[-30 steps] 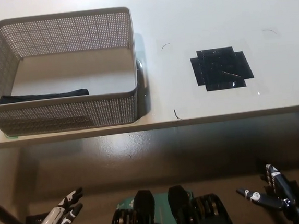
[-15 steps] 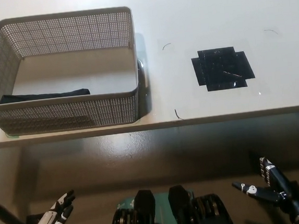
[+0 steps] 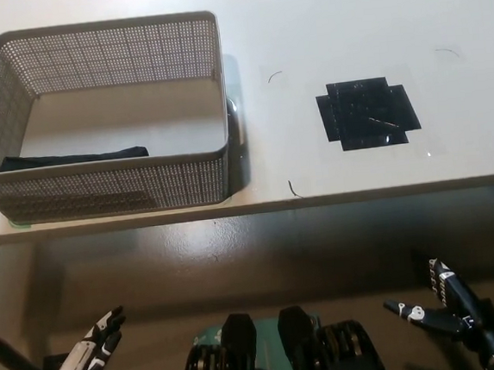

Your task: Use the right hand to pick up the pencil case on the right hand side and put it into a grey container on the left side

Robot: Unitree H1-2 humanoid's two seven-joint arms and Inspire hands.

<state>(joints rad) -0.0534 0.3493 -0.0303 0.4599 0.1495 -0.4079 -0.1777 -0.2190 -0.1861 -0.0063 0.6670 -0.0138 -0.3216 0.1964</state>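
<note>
The grey perforated container stands on the white table at the left. A flat black pencil case lies inside it along the near wall. My black right hand hangs below the table's front edge at the lower right, open with fingers spread and holding nothing. My white left hand rests low at the lower left, also below the table edge, fingers extended and empty.
A black cross-shaped patch marks the table's right half, with thin dark curved marks around it. The table's front edge runs across the middle of the view, with brown floor beneath.
Both hands have shifted slightly toward the left of the picture; the left hand shows less than before. Container and pencil case have not moved.
</note>
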